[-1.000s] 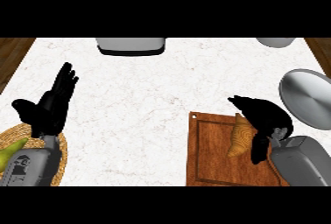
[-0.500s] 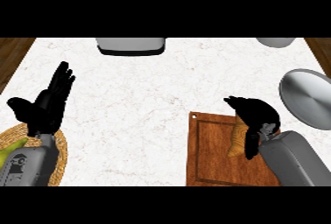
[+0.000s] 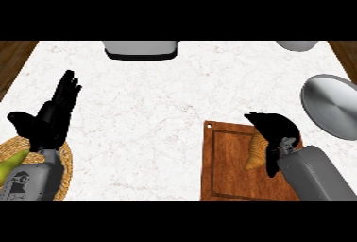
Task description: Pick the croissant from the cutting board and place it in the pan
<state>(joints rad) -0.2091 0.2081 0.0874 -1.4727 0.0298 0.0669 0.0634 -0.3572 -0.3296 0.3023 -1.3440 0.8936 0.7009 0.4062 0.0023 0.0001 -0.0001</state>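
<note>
- Your right hand (image 3: pixel 273 126) has its fingers (image 3: pixel 270 166) curled down over the upper end of the croissant (image 3: pixel 256 153), with one dark digit running along the pastry's right side; they are not yet closed round it.
- You can see the croissant's lower, tan end poking out below the hand. It lies on the cutting board (image 3: pixel 226 179), toward the board's upper right part, pointing roughly top to bottom.
- Whether the croissant is lifted off the board or resting on it, you cannot tell from this view.
- The cutting board sits on the white marbled desk (image 3: pixel 174 104), at the lower right, its lower right part hidden under your grey right forearm (image 3: pixel 317 177).
- The pan (image 3: pixel 335 111), a round grey disc, lies to the right of the hand at the view's right edge, apart from the board.
- Your left hand (image 3: pixel 52 120) is at the left side, fingers (image 3: pixel 66 90) straight and spread, pointing up the desk and holding nothing.
- Below that hand you have a woven basket (image 3: pixel 63 163) at the lower left corner, with something green (image 3: pixel 7 165) in it.
- At the desk's far edge sit a grey box-like object (image 3: pixel 140 49) near the middle and a grey rounded object (image 3: pixel 298 46) at the upper right.
</note>
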